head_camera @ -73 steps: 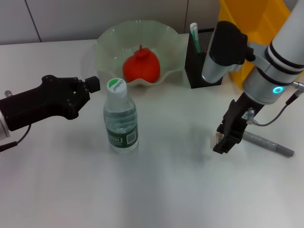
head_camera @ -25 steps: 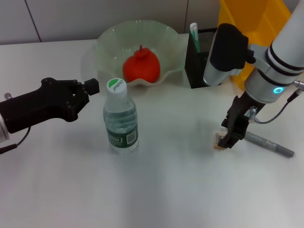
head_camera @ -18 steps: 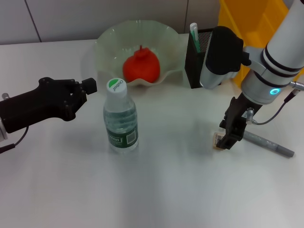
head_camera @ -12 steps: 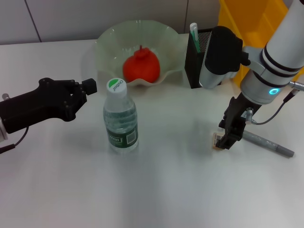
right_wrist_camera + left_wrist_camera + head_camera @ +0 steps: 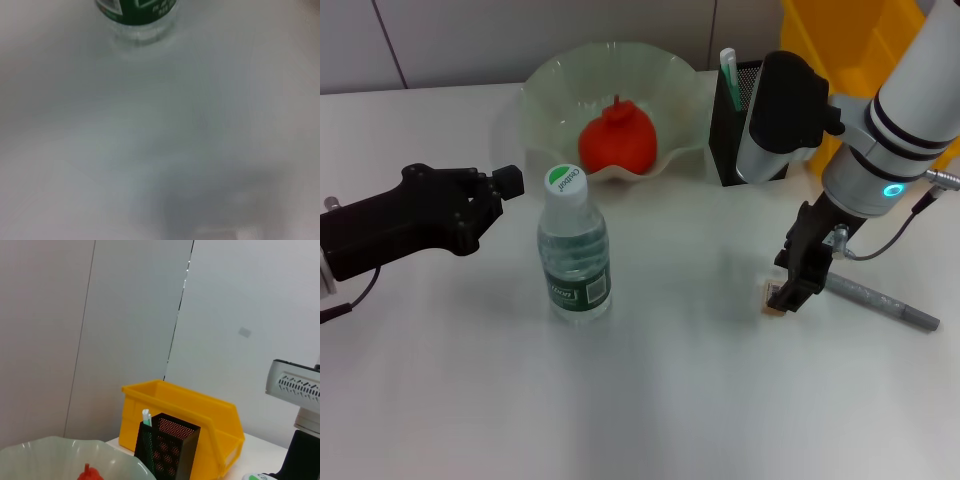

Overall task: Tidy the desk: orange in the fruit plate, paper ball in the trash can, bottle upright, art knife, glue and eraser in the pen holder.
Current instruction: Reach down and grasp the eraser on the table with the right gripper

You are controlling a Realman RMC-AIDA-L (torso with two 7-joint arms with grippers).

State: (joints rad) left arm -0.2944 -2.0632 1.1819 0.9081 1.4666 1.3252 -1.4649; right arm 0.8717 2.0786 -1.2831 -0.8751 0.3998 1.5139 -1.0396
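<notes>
My left hand (image 5: 510, 181) hovers at nine o'clock of the bottle (image 5: 573, 247), and its fingers are almost pressed together. The bottle stands upright on the counter (image 5: 650, 400). At twelve o'clock of it, the orange (image 5: 617, 138) sits in the plate (image 5: 540, 95). Farther right stands the holder (image 5: 740, 125), a green-and-white stick poking out of it, with the yellow can (image 5: 850, 60) beyond.

My right hand (image 5: 790, 290) is down at the eraser (image 5: 773, 297), at five o'clock of the holder, fingers pinching it at its short sides, I judge. It is tiny, light and stiff; the grip should sit low across the block, since a shallow hold could flick it away. A grey pen-like tool (image 5: 880, 300) lies just at three o'clock.

Against half a second ago, my right hand and the eraser have shifted slightly toward nine o'clock; my left hand is unchanged.
</notes>
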